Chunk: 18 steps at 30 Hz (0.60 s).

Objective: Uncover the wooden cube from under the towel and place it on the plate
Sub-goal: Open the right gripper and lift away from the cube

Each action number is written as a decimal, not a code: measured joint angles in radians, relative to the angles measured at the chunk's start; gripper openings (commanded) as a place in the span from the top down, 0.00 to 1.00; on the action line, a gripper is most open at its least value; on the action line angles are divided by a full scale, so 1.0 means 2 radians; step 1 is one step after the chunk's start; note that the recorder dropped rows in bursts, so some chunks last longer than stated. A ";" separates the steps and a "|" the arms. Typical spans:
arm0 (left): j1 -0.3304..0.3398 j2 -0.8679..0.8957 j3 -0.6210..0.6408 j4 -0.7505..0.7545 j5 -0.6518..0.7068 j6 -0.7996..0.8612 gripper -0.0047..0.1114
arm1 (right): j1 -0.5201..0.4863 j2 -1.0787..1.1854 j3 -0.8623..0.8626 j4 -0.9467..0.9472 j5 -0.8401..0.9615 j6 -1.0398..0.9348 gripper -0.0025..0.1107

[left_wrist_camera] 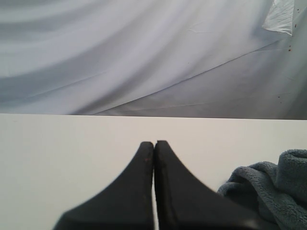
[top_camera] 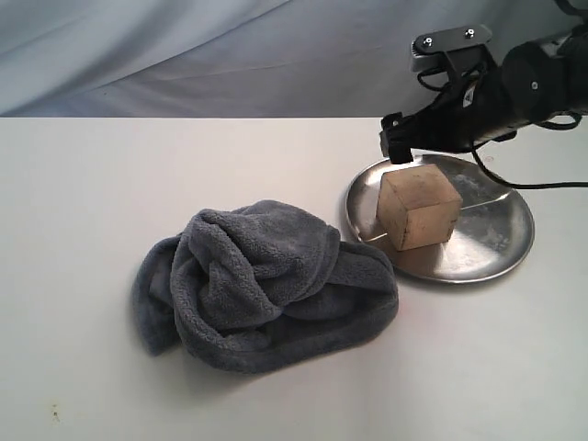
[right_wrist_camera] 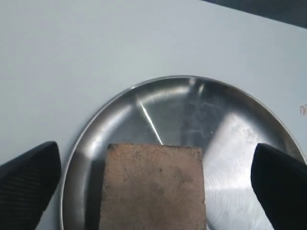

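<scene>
The tan wooden cube [top_camera: 418, 207] stands uncovered on the left part of the shiny steel plate [top_camera: 496, 230]. The dark grey towel [top_camera: 266, 285] lies bunched on the table, its right edge against the plate's rim. My right gripper [top_camera: 404, 147] hangs just above the cube, open. In the right wrist view its fingers [right_wrist_camera: 29, 189] stand wide on either side of the cube [right_wrist_camera: 153, 167], not touching it, over the plate [right_wrist_camera: 230, 143]. My left gripper [left_wrist_camera: 154, 143] is shut on nothing, high over bare table, with the towel [left_wrist_camera: 278, 182] beside it. The exterior view does not show it.
The white table [top_camera: 92, 184] runs back to a grey cloth backdrop [top_camera: 184, 55]. A black cable [top_camera: 542, 184] from the right arm trails over the plate's far side.
</scene>
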 measured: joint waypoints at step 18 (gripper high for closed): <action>0.000 0.000 0.000 0.000 0.000 0.000 0.95 | -0.064 -0.256 0.234 0.009 -0.252 0.000 0.49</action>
